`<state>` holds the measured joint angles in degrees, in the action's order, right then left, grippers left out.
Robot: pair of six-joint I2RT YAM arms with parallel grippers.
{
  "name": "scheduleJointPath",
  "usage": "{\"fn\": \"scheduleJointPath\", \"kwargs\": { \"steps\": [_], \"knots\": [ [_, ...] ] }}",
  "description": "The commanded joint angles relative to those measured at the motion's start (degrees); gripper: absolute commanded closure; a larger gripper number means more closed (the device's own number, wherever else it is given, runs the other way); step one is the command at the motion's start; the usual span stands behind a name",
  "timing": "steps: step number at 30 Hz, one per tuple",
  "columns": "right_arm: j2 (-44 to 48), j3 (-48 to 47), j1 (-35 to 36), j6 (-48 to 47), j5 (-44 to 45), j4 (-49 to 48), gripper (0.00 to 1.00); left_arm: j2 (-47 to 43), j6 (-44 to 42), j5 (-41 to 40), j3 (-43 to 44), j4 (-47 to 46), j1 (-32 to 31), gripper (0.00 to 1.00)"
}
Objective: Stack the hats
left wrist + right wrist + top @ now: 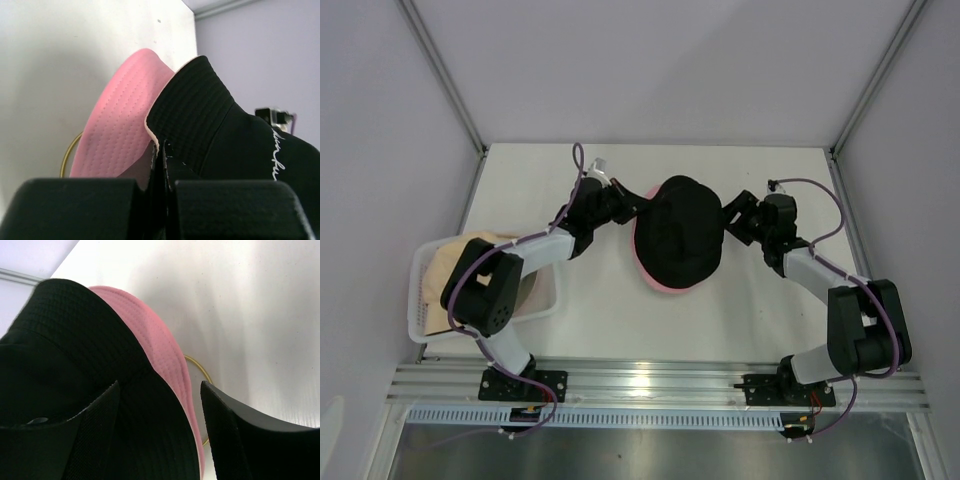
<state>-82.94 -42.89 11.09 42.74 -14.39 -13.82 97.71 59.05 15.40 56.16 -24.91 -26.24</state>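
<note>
1. The black hat (682,228) lies crown-up over the pink hat (665,286) at mid-table (605,325). Pink brim shows along the near edge and at the far left, so the black one sits slightly far and right of true.
2. The left gripper (161,172) meets the pair from the left. Its fingers are pressed together on a fold of the black brim, with the pink brim just beside them.
3. The right gripper (160,390) faces the pair from the right with its fingers spread. Black and pink brim lie in the gap between them, gripped by neither.
4. The pair's long axis runs near to far, and the two grippers flank it across its short width.
5. A beige hat (445,270) rests in the white basket (417,292) at the near left, well apart from the pair. The left arm is clearly the nearer one to fetch it.
6. Judgement: the two-hat stack looks nearly settled, and the pinch on the brim must be released first.
</note>
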Motion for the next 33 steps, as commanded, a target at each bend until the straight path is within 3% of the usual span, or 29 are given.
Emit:
{"fn": "scheduleJointPath", "kwargs": {
  "steps": [1, 4, 8, 13, 15, 16, 18, 21, 22, 23, 24, 26, 28, 30, 33],
  "knots": [
    [-0.7, -3.1, 0.7, -1.9, 1.1, 1.4, 0.30, -1.5, 1.7, -7.1, -1.7, 4.9, -0.4, 0.99],
    [-0.7, -3.5, 0.8, -2.7, 1.7, 2.8, 0.29, -1.9, 0.8, -10.4, -3.9, 7.1, -0.4, 0.99],
    [-0.4, -3.4, 0.8, -3.1, 1.4, 2.8, 0.28, -1.7, -1.2, -9.0, -9.2, -1.0, -0.2, 0.99],
    [0.7, -3.5, 1.0, -4.2, 1.9, 3.8, 0.28, -2.5, -3.8, -7.0, -11.9, -4.7, -0.2, 0.99],
    [1.5, -4.6, 0.7, -5.6, 3.2, 5.1, 0.26, -4.3, -5.0, -7.2, -12.0, -4.6, -0.1, 0.96],
    [2.1, -5.3, 0.5, -6.3, 3.6, 7.0, 0.24, -5.4, -7.0, -7.6, -11.2, -3.8, -0.1, 0.89],
    [3.6, -8.2, -0.3, -7.5, 3.8, 9.5, 0.20, -9.3, -10.0, -8.5, -9.7, 2.2, -0.1, 0.73],
    [5.9, -13.2, -3.1, -10.4, 2.8, 15.7, 0.16, -15.9, -16.6, -12.7, -4.5, 14.6, 0.1, 0.40],
    [6.6, -14.5, -3.7, -12.7, 2.6, 18.4, 0.15, -18.0, -18.9, -14.7, -0.9, 18.2, 0.3, 0.12],
    [7.3, -16.0, -4.8, -14.2, 2.1, 19.7, 0.14, -21.6, -19.8, -17.0, 0.6, 22.1, 0.9, 0.01],
    [8.3, -19.3, -5.1, -15.9, 1.7, 23.2, 0.14, -23.4, -21.6, -20.7, 4.3, 32.2, 1.4, 0.00],
    [9.2, -22.9, -5.6, -20.2, 2.3, 27.3, 0.14, -26.4, -23.4, -24.8, 10.3, 42.7, 3.5, 0.00],
    [11.1, -26.6, -5.6, -23.0, 2.6, 31.8, 0.12, -30.9, -23.3, -36.0, 14.9, 57.5, 5.2, 0.00],
    [14.4, -26.7, -5.6, -23.4, 2.4, 32.0, 0.09, -36.1, -21.5, -47.1, 16.7, 64.9, 7.0, 0.01],
    [17.8, -23.8, -5.6, -22.5, -1.6, 29.0, 0.05, -40.7, -20.2, -49.9, 14.9, 72.6, 15.5, 0.01]
  ]
}}
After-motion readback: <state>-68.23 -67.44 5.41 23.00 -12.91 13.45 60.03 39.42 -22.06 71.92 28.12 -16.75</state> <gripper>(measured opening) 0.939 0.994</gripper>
